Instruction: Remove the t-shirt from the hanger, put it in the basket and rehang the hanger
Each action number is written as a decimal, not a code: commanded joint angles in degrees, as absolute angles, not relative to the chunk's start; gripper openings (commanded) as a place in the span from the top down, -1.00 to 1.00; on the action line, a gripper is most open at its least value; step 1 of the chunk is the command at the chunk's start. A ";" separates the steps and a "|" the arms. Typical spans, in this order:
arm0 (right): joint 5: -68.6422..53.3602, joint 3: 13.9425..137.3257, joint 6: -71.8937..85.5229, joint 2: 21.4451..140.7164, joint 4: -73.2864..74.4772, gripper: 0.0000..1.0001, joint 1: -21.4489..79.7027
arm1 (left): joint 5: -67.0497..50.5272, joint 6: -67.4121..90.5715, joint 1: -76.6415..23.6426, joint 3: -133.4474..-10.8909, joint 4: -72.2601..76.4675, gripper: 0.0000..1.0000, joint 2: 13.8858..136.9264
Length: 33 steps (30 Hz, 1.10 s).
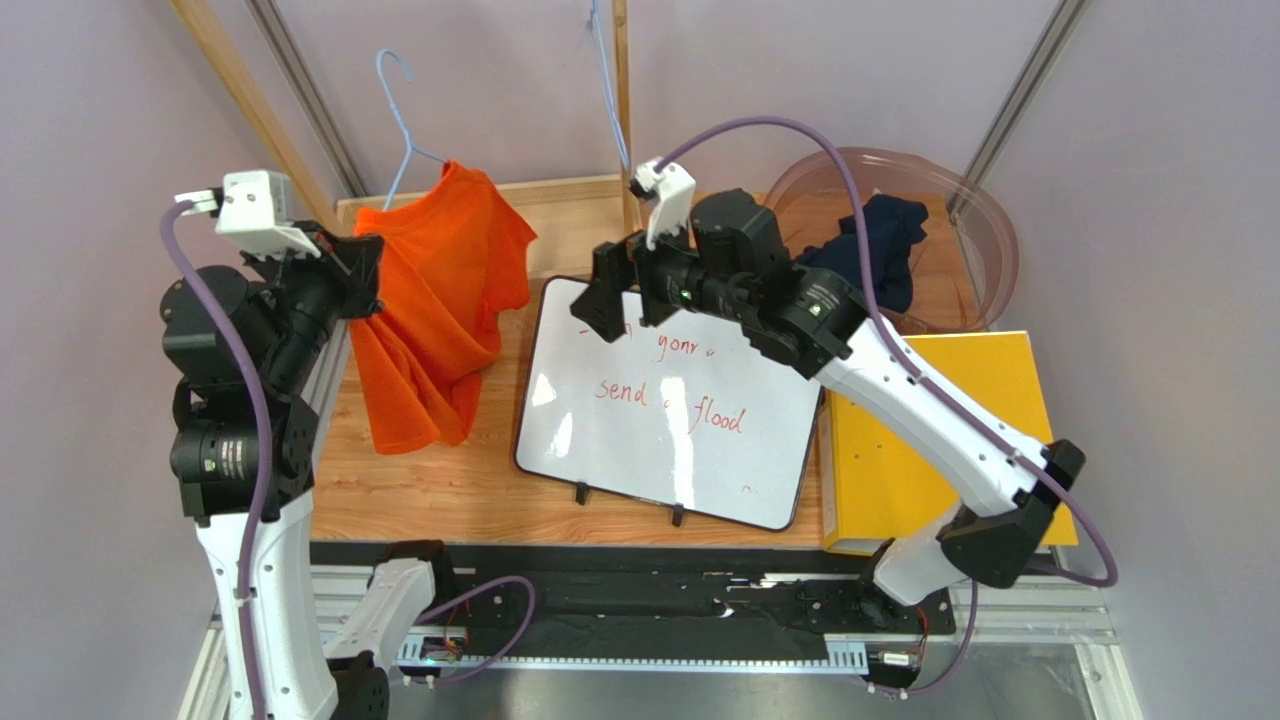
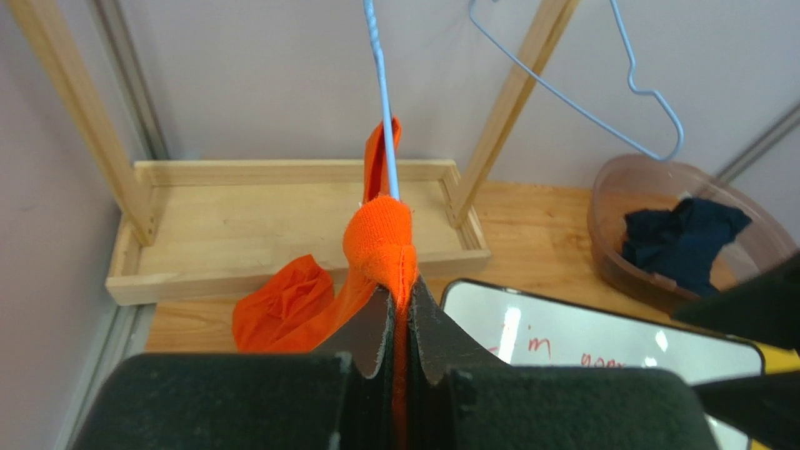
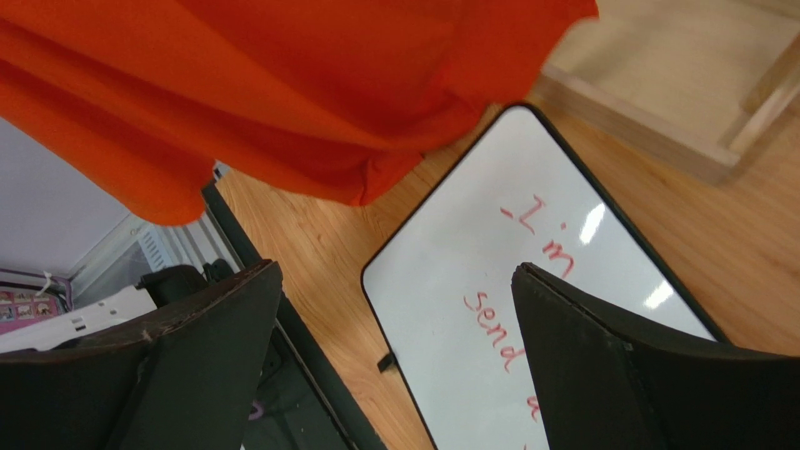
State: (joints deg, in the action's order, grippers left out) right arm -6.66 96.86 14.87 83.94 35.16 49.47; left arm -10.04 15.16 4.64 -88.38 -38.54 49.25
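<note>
Left gripper (image 2: 402, 302): jaws almost together, pinching a bunched fold of the orange t-shirt (image 2: 377, 246) just under the hanger's stem.
Right gripper (image 3: 396, 274): jaws spread wide with nothing between them, above the whiteboard's far left corner, just beside the t-shirt's loose edge.
T-shirt position: on the blue wire hanger (image 1: 406, 150) at the far left of the table, with its lower part drooping toward the wood.
Plastic tub (image 1: 987, 225): translucent brown, at the far right, holding a crumpled navy garment (image 1: 879, 248).
Wooden tray (image 2: 282, 172): shallow, at the far edge, with slanted wooden posts rising from it.
Table (image 1: 451, 483): light wood grain.
Room: pale lilac-grey walls close behind.
Whiteboard (image 1: 676, 413): lying flat mid-table, with red handwriting.
Yellow slab (image 1: 917, 458): right of the whiteboard.
Second blue hanger (image 2: 679, 131): bare, hanging farther right.
</note>
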 commanded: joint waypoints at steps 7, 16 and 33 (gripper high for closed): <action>-6.77 121.00 10.37 101.15 21.45 -0.99 50.27 | -23.20 13.35 4.92 -81.22 -33.14 1.00 45.10; -4.13 135.97 8.79 114.16 15.57 -0.96 50.19 | -29.09 16.44 4.92 -75.06 -29.62 1.00 40.26; -6.94 134.03 12.04 120.23 5.02 0.00 49.83 | -28.57 15.21 4.83 -72.07 -28.57 1.00 35.95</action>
